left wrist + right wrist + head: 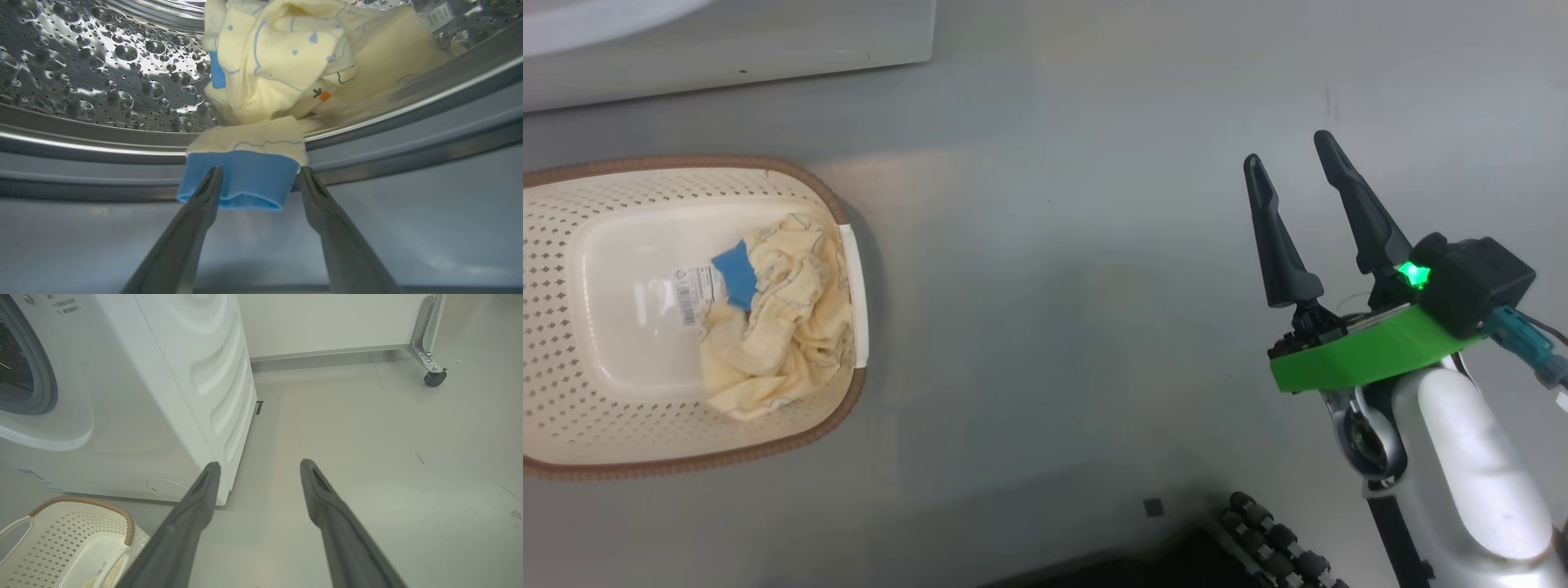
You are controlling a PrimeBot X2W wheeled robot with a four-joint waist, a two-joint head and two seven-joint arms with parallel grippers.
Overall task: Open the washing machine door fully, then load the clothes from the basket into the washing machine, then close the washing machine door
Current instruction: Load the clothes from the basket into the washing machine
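- Our left gripper stood wide, a blue cuff of the clothes between its jaws.
- Our right gripper stood wide and empty over the floor.

Lab-like laundry corner: washing machine, bare grey floor.

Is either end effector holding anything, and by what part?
Nothing. The right end effector is open and empty; the left end effector is open, a blue cuff lying between its fingers.
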